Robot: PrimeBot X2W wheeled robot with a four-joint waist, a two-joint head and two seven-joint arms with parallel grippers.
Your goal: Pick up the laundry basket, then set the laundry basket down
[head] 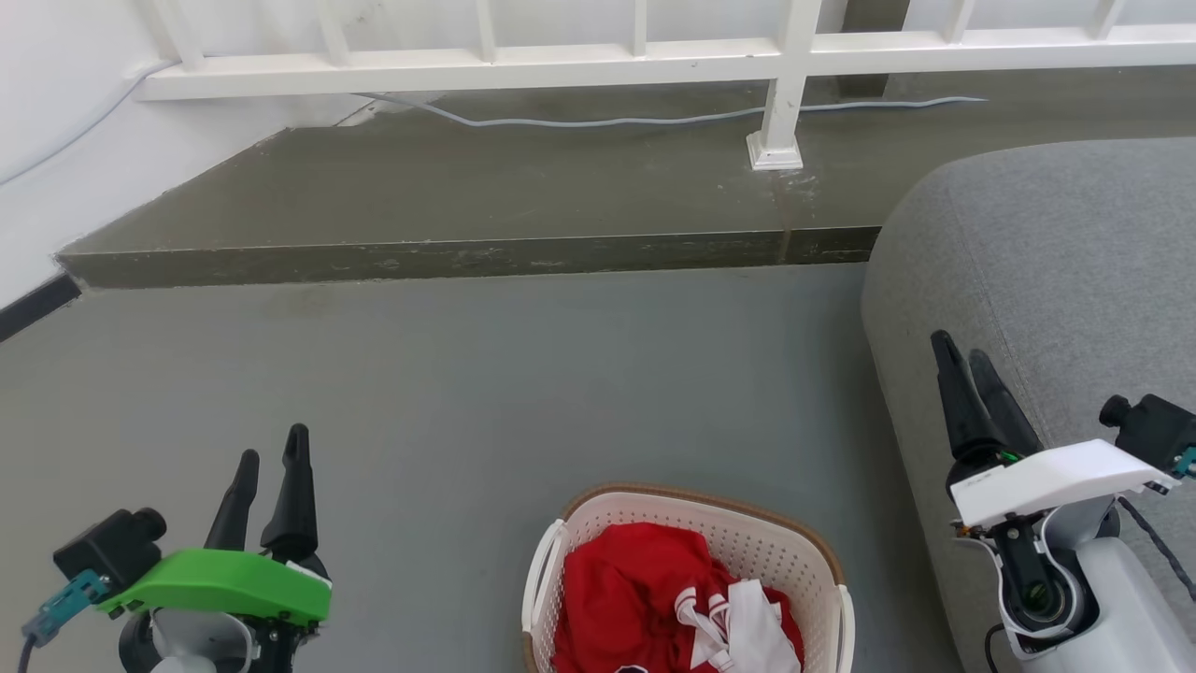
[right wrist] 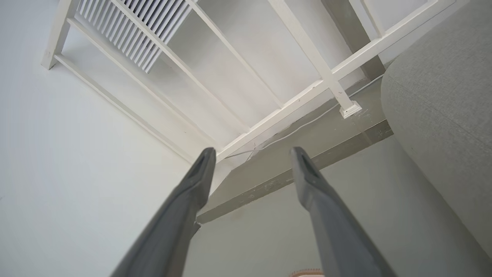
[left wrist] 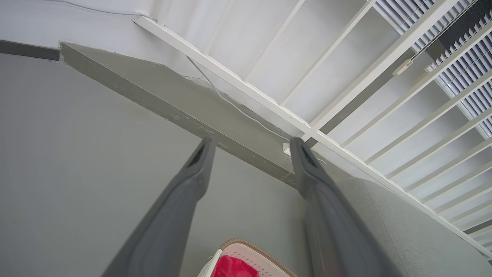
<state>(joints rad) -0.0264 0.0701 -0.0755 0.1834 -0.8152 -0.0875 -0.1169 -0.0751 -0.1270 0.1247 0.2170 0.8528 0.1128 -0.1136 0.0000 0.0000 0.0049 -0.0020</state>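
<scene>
A smooth grey floor (head: 523, 374) meets a raised olive-grey concrete step (head: 467, 187). A white slatted railing (head: 561, 61) stands on the step, and a thin pale cable (head: 607, 121) lies along its base. A plain white wall (head: 56, 112) bounds the left side. A rounded grey fabric sofa (head: 1046, 243) occupies the right.

The laundry basket (head: 771, 551) holds clothes (head: 645, 589), left of the sofa (head: 1056, 262).

No legible text, labels, brands or numbers in any view. Closest candidate is a small dark marking on the white cover (head: 1056, 481) behind the right end effector (head: 957, 348), lower right of the head view; it's too small to read. The red garment (head: 635, 579) in the laundry basket (head: 691, 500), bottom centre, has a white patch at the frame edge, cut off and unreadable.
</scene>
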